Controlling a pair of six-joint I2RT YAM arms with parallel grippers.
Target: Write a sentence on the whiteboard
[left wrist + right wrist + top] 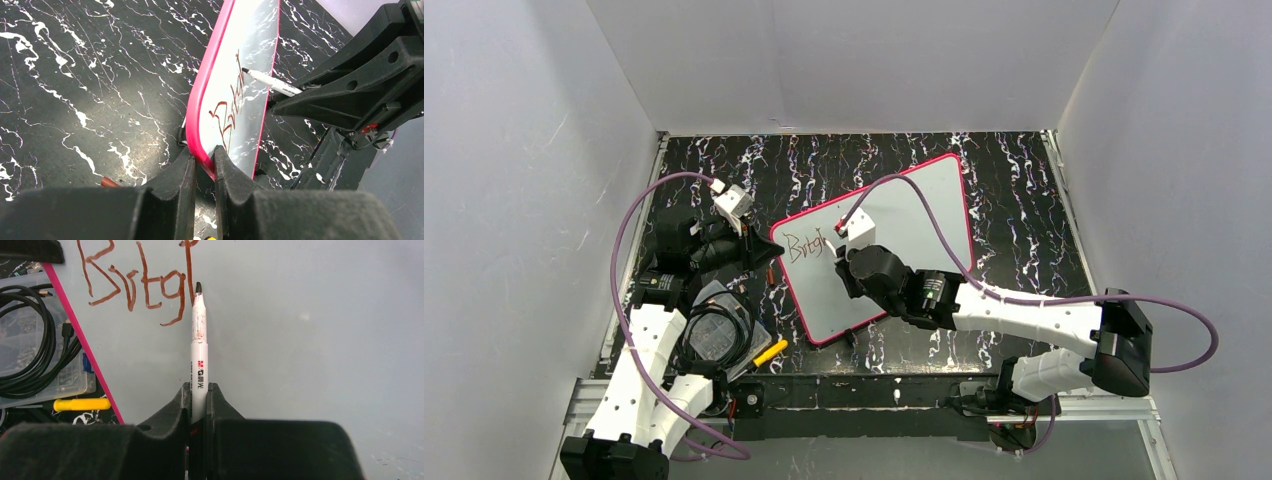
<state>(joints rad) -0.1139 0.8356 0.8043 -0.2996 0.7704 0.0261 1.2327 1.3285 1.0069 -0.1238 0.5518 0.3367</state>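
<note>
board: glossy white pink-framed whiteboard (914,215) mid black marbled table (1024,180) | feel: stiff, light, slidey imo, grab the frame | left gripper (205,160) pinching its edge | right gripper (199,390) clamped on white marker (199,340), tip beside reddish-brown lettering (135,287)

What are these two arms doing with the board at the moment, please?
The right gripper, jaws shut on a white marker, is writing on the whiteboard; the tip sits beside the rightmost stroke. Only the first few reddish-brown letters of the sentence are down. The left gripper clamps the whiteboard's pink-red edge, apparently steadying it.
</note>
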